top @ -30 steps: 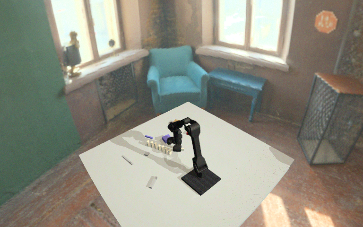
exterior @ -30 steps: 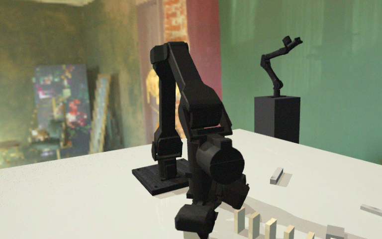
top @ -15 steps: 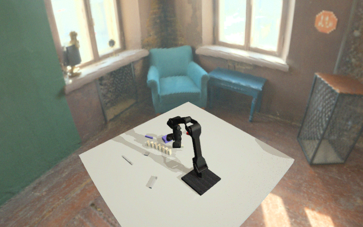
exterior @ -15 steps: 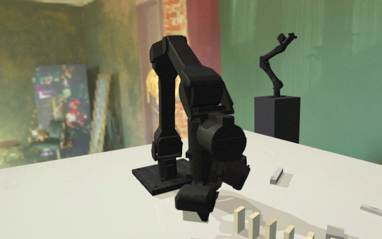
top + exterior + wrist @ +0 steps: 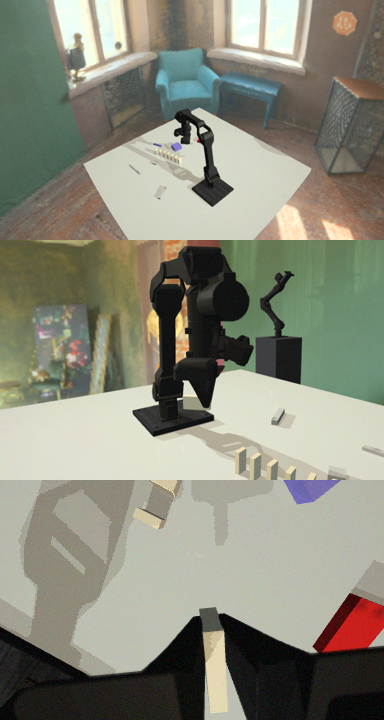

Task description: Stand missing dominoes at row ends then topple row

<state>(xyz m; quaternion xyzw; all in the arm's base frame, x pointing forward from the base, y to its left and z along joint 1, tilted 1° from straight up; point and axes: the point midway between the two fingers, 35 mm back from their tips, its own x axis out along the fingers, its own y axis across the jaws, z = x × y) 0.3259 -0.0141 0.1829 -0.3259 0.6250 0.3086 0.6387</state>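
Several cream dominoes stand upright in an evenly spaced row (image 5: pixel 168 155) (image 5: pixel 255 466). The near-base end of the row shows at the top left of the wrist view, with its end domino (image 5: pixel 148 518). My gripper (image 5: pixel 186 142) (image 5: pixel 207 406) (image 5: pixel 209 622) is shut on a loose cream domino (image 5: pixel 192 142) (image 5: pixel 192 403) (image 5: pixel 216 675). It holds the domino above the table, with the long side about level in the exterior view. The gripper is off to the side of the row, beyond its near-base end. Part of the held domino is hidden by the fingers.
A purple block (image 5: pixel 176 146) (image 5: pixel 311 490) and a purple bar (image 5: pixel 157 144) lie behind the row. A red block (image 5: pixel 198 140) (image 5: pixel 355 625) lies behind the arm. Grey pieces (image 5: pixel 160 192) (image 5: pixel 134 169) (image 5: pixel 154 162) (image 5: pixel 278 416) lie on the row's other side.
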